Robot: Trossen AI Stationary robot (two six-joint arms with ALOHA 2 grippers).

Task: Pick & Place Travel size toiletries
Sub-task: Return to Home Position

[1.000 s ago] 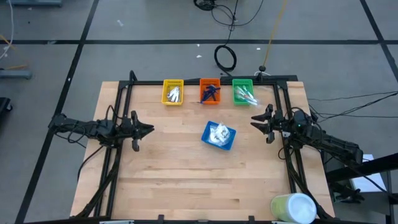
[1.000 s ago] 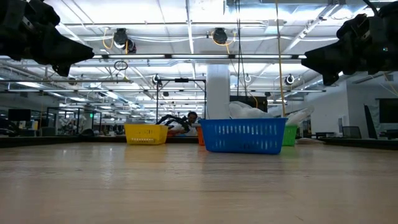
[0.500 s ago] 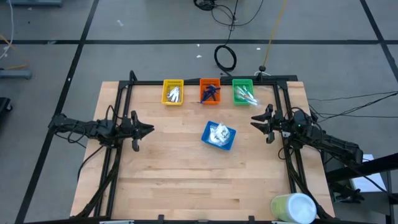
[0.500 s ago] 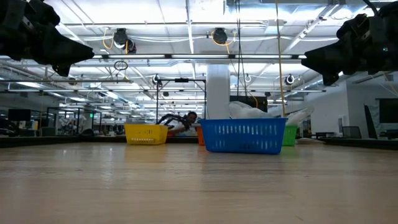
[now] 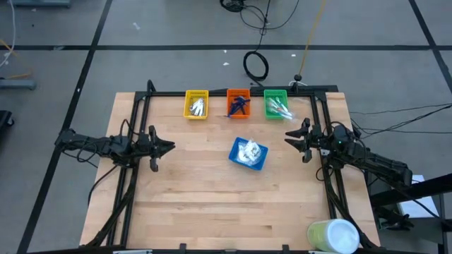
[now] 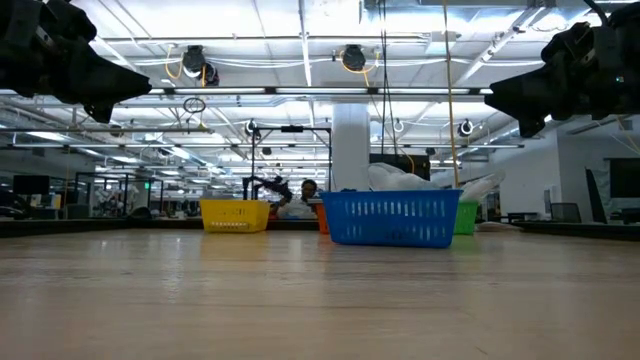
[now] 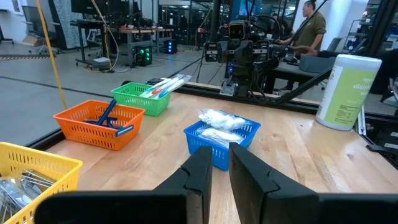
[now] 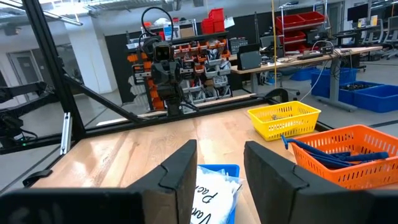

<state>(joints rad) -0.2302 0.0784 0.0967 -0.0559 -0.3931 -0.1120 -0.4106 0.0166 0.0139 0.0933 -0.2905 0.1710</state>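
- Four plastic trays sit on the wooden table (image 5: 212, 204) in the high view. The yellow tray (image 5: 187, 104), orange tray (image 5: 229, 99) and green tray (image 5: 266, 103) stand in a row at the far edge, and the blue tray (image 5: 236, 160) stands alone near the middle.
- From above, silvery packets (image 5: 198, 106) lie in the yellow tray, dark blue razors (image 5: 239, 105) in the orange tray, slim pale sticks (image 5: 280, 109) in the green tray and white sachets (image 5: 248, 152) in the blue tray. A pale green-and-white cylinder (image 5: 333, 236) stands at the near right corner.
- Also from above, the left gripper (image 5: 165, 147) hangs over the table's left side and the right gripper (image 5: 292, 137) over its right side. Both point inward, with the blue tray between them.
- At table height, the left gripper (image 6: 128, 88) and right gripper (image 6: 502, 100) hang high above the boards. The white sachets (image 6: 400, 178) heap above the blue tray's (image 6: 390, 222) rim. The yellow tray (image 6: 235, 215) sits farther back, and the green tray (image 6: 467, 218) shows just behind the blue one.
- Past the left wrist, the left gripper's (image 7: 220, 163) fingers (image 7: 198, 177) stand a narrow slit apart with nothing between them. Beyond them lie the dark blue razors (image 7: 107, 116), the slim pale sticks (image 7: 163, 85) and the white sachets (image 7: 221, 119) in their trays. A person (image 7: 311, 28) stands in the room behind.
- Past the right wrist, the right gripper's (image 8: 221, 150) fingers (image 8: 180, 171) are spread wider and empty. The blue tray (image 8: 219, 169) sits just ahead of them, and the dark blue razors (image 8: 323, 152) lie in the orange tray (image 8: 354, 171).
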